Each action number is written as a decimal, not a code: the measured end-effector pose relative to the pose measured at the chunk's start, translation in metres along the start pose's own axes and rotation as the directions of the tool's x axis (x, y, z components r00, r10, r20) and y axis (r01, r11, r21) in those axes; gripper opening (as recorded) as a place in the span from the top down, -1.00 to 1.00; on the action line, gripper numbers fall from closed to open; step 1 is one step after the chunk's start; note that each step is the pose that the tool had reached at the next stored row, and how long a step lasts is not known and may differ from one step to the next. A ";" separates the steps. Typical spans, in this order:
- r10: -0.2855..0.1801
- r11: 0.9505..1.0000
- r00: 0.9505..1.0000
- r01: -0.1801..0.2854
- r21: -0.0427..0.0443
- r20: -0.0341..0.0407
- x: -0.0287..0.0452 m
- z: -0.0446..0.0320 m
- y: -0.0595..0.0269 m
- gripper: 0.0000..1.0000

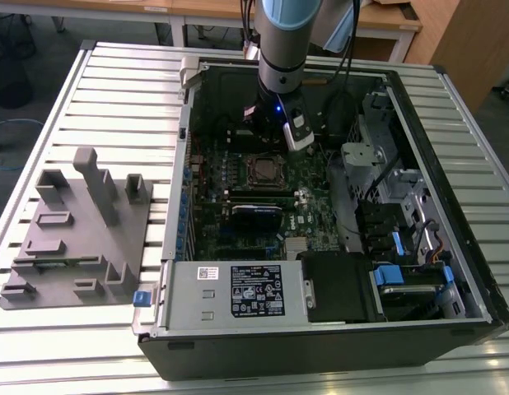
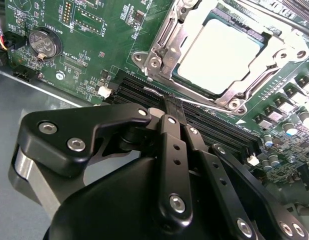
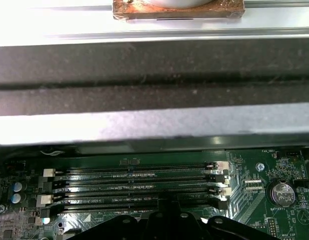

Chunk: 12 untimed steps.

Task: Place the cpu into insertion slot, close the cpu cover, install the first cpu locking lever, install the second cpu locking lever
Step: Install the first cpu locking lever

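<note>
In the second wrist view the cpu (image 2: 224, 52) lies flat in the insertion slot (image 1: 265, 169), its pale metal top showing through the window of the cpu cover (image 2: 163, 35). The silvery cover is down over it. A thin wire locking lever (image 2: 207, 103) runs along the socket's near edge, beside the memory slots. My gripper (image 2: 170, 102) has its black fingers (image 2: 170, 150) pressed together, their tips at that lever's hooked end. In the exterior view the arm's wrist (image 1: 279, 90) hangs over the board just behind the socket.
The open computer case (image 1: 452, 313) lies on a slatted metal table (image 1: 114, 90), with a grey fixture block (image 1: 81, 230) at the exterior view's left. Memory slots (image 3: 134, 187), a coin battery (image 3: 281, 192) and the case wall (image 3: 154, 95) surround the work spot. A black card (image 1: 256, 216) stands in front of the socket.
</note>
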State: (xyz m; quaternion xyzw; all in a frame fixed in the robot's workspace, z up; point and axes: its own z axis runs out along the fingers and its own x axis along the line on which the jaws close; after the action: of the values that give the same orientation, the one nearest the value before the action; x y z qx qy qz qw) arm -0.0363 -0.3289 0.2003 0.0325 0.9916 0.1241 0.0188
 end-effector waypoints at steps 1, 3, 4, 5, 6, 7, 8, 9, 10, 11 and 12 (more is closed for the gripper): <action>0.000 1.000 1.000 0.000 0.000 0.000 0.0000 0.0000 0.0000 0.80; 0.000 1.000 1.000 0.000 0.000 0.000 -0.0001 0.0001 0.0000 0.80; 0.000 1.000 1.000 0.000 0.000 0.000 -0.0002 0.0003 0.0000 0.80; 0.000 1.000 1.000 0.000 0.000 0.000 -0.0002 0.0003 0.0000 0.80; 0.000 1.000 1.000 0.000 0.000 0.000 -0.0002 0.0004 0.0000 0.80; 0.000 1.000 1.000 0.000 0.000 0.000 -0.0004 0.0005 0.0001 0.80; 0.000 1.000 1.000 0.000 0.000 0.000 -0.0008 0.0006 0.0003 0.80; 0.000 1.000 1.000 0.000 0.000 0.000 -0.0012 0.0007 0.0004 0.80; 0.000 1.000 1.000 0.000 0.000 0.000 -0.0015 0.0007 0.0004 0.80; 0.000 1.000 1.000 0.000 0.000 0.000 -0.0017 0.0007 0.0005 0.80; 0.000 1.000 1.000 0.000 0.000 0.000 -0.0017 0.0008 0.0005 0.80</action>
State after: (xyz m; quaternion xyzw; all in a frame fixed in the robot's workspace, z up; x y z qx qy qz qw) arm -0.0345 -0.3284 0.1998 0.0325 0.9916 0.1241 0.0189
